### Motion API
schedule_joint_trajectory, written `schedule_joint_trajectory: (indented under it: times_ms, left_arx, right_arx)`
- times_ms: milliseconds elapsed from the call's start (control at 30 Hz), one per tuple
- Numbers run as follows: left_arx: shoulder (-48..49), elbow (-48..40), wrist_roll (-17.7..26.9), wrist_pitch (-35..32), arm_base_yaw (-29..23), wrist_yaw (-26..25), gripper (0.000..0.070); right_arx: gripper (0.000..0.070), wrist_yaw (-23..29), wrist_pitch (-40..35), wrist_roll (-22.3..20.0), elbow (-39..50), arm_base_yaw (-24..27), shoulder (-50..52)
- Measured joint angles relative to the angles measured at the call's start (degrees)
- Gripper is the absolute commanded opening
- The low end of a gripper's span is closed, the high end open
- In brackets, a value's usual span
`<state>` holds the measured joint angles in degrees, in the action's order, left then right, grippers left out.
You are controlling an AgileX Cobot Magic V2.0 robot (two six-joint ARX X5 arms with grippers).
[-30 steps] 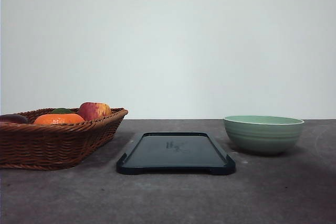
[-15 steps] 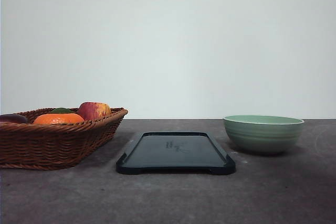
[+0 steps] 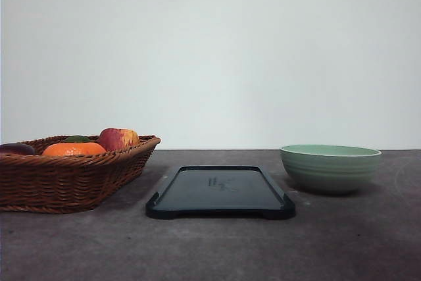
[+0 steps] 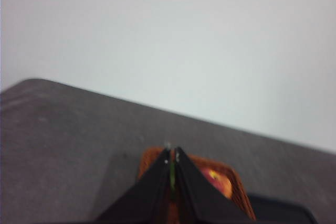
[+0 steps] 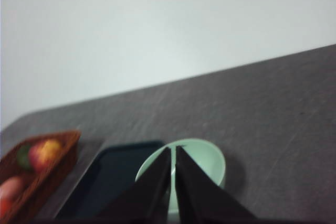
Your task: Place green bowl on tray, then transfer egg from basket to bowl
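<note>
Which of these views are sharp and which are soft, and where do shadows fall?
Front view: sharp, evenly lit, soft shadows under the tray and green bowl. Left wrist view: blurred throughout, the basket smeared. Right wrist view: also soft, with a shadow beside the bowl.

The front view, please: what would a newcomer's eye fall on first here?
Probably the shallow brown woven wicker basket at the table's left, with a bright orange fruit and a red-yellow apple showing above its rim. Next, the flat near-black rectangular tray lying bare in the middle. To its right, apart from it, stands the pale sage-green ridged ceramic bowl, upright on the dark grey table.
</note>
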<state>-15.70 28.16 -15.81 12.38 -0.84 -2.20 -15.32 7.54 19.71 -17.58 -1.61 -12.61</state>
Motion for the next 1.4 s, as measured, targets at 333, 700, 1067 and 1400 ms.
schedule_joint_trajectory:
  times_ms: [333, 700, 1067, 1400]
  left_arx:
    - [-16.64, 9.45, 2.37, 11.49, 0.0, -10.65, 0.0]
    - [-30.73, 15.57, 6.33, 20.07, 1.66, -14.67, 0.0]
    - [-36.35, 17.99, 13.4, 22.74, 6.45, -14.71, 0.0061]
    - [-36.35, 18.08, 14.42, 22.6, 6.51, -14.71, 0.0392]
  right_arx:
    - [0.0005, -7.73, 2.86, -6.35, -3.36, 0.0, -12.1]
    - [0.0005, -8.54, 11.79, -13.16, -12.12, -1.54, -27.58]
    - [0.0066, -8.56, 12.97, -16.95, -15.94, -5.37, -37.65]
    - [0.0442, -7.12, 12.47, -16.9, -16.02, -5.53, -37.79]
